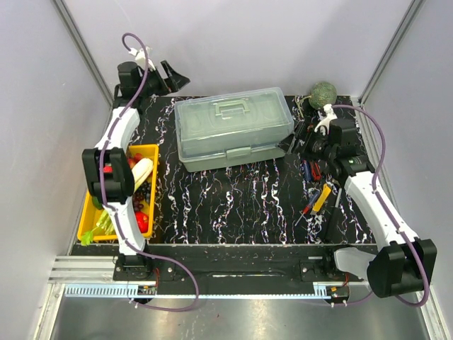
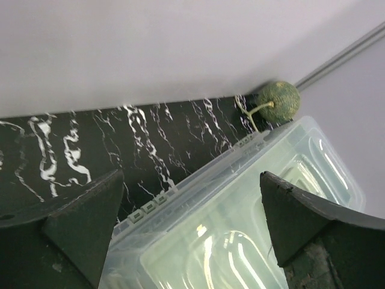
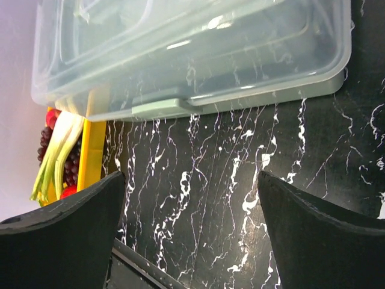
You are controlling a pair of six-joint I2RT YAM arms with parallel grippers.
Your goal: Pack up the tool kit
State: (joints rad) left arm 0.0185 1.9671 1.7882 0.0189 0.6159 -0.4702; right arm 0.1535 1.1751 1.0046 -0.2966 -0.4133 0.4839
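Note:
The pale grey-green toolbox [image 1: 233, 127] stands at the back middle of the table with its translucent lid down. Small hand tools lie to its right: red and blue handles [image 1: 308, 170] and a yellow and red pair [image 1: 316, 199]. My left gripper [image 1: 175, 76] hangs open at the back left, above and behind the box. The left wrist view shows the lid [image 2: 252, 229] below its spread fingers [image 2: 90, 217]. My right gripper [image 1: 303, 142] is open just right of the box. In the right wrist view the toolbox [image 3: 192, 54] and its front latch [image 3: 156, 106] lie beyond bare table.
A yellow tray [image 1: 150, 151] of fruit and vegetables sits at the left edge, seen again as the tray [image 3: 93, 144] past the right gripper. A round green melon [image 1: 323, 94] rests in the back right corner. Grey walls enclose the table.

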